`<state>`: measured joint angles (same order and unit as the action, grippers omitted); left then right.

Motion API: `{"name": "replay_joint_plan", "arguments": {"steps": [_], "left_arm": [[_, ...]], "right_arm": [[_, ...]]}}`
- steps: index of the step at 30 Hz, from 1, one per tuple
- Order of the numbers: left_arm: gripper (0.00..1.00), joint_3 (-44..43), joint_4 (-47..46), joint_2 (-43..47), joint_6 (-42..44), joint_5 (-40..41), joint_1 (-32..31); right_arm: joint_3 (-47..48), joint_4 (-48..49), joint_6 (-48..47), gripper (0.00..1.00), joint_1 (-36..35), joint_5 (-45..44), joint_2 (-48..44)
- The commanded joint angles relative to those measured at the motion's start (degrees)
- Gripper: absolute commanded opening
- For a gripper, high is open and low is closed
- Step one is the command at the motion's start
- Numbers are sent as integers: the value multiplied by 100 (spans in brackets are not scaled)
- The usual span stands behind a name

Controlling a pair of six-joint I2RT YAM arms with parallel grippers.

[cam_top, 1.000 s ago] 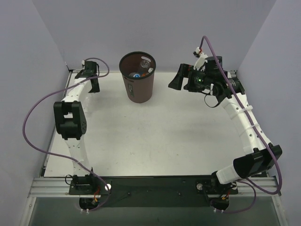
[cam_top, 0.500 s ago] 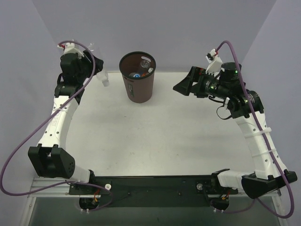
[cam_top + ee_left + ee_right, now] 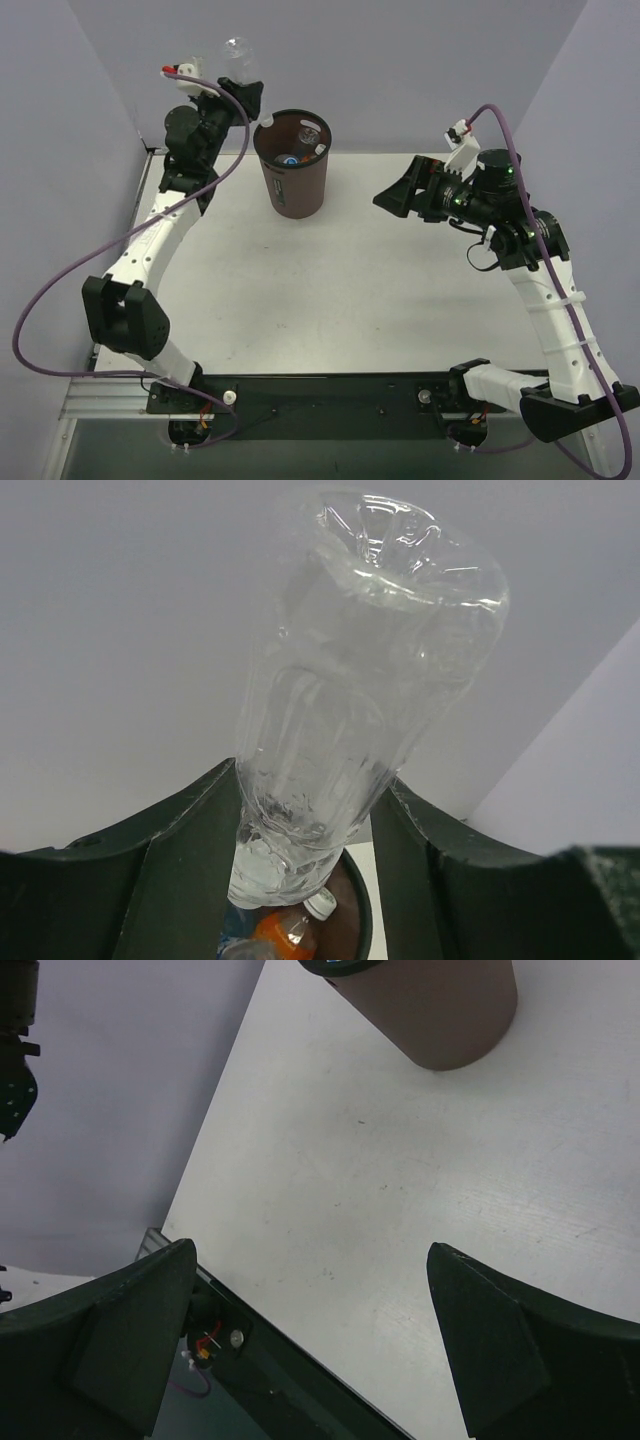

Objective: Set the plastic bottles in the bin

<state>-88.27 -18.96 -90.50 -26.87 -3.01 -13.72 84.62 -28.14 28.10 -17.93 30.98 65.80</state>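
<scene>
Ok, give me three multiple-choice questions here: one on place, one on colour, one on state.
1. Where is the clear bottle? A in the left gripper, cap down over the bin. B lying inside the bin. C on the table.
2. What colour is the bin's wall? A green. B brown. C white.
3. How is the right gripper? A shut on a bottle. B shut on the bin's rim. C open, empty.
Answers: 1 A, the left wrist view shows it clamped near its neck, the bin's mouth below. 2 B, the top view shows it. 3 C, its jaws stand wide with nothing between.
</scene>
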Motion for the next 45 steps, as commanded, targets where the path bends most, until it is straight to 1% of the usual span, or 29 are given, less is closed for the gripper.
{"name": "replay_joint_plan", "arguments": {"steps": [1,3,9,12,14,16,17,18,19,20,23,25,26,27,29,30,32,33,35,36,37,38,39,41,42,44,45], "left_arm": [[52,-287,-1591,-494,691,37,-237],[52,-357,-1698,-713,859,46,-289],[52,-525,-1839,-1224,956,-95,-333],[54,-647,-1770,-1514,1070,-130,-351],[60,-665,-1743,-1733,1219,-113,-351],[72,-753,-1541,-1918,1272,-16,-351],[74,-797,-1393,-2058,1255,-51,-334],[80,-832,-1147,-2086,1229,-95,-334],[95,-824,-1023,-2086,1107,-121,-334],[97,-789,-935,-1999,1053,-174,-351],[98,-657,-557,-1762,982,-289,-412],[97,-744,-13,-1647,930,-227,-421],[97,-797,215,-1525,895,-96,-421],[97,-849,652,-1462,877,-25,-413],[97,-964,1085,-1209,886,264,-413],[97,-1016,1610,-1120,859,509,-413],[97,-1218,2244,-901,667,800,-404],[96,-1280,2744,-847,518,767,-378],[93,-1412,3212,-716,333,627,-369],[90,-1404,3554,-654,114,417,-369],[88,-1360,3662,-514,-10,328,-377],[88,-1203,3854,-434,-133,301,-386],[87,-1071,3917,-329,-378,31,-386],[87,-746,3979,75,-564,-95,-413],[87,-362,3970,242,-678,-138,-421],[88,124,3883,769,-758,-244,-465],[88,613,3865,945,-845,-270,-483]], "right_arm": [[37,125,20,93,62,-49,-94],[81,116,3,93,71,-40,-85],[116,107,-59,93,150,-66,-50],[169,124,-68,93,193,-49,11],[204,116,-59,93,211,-31,38],[213,125,-33,93,246,13,82],[230,125,-15,93,255,31,82],[239,125,-15,93,264,57,108],[257,125,-6,93,290,74,117],[266,125,3,93,299,75,126],[239,133,64,93,299,101,152],[239,160,91,93,299,188,196],[222,168,134,93,299,206,205],[178,221,143,93,299,224,196],[134,274,170,93,299,259,196],[125,300,213,93,291,259,196],[125,300,240,92,291,224,231],[116,300,284,91,290,207,240],[72,300,354,90,290,189,284],[37,300,415,88,290,189,293],[-15,300,433,87,290,189,310],[-33,292,451,87,290,198,328],[-42,283,451,86,282,206,328],[-103,239,425,87,290,128,241],[-138,230,416,90,299,-55,179],[-278,230,416,94,290,-284,4],[-331,221,442,96,308,-503,-58]]}}
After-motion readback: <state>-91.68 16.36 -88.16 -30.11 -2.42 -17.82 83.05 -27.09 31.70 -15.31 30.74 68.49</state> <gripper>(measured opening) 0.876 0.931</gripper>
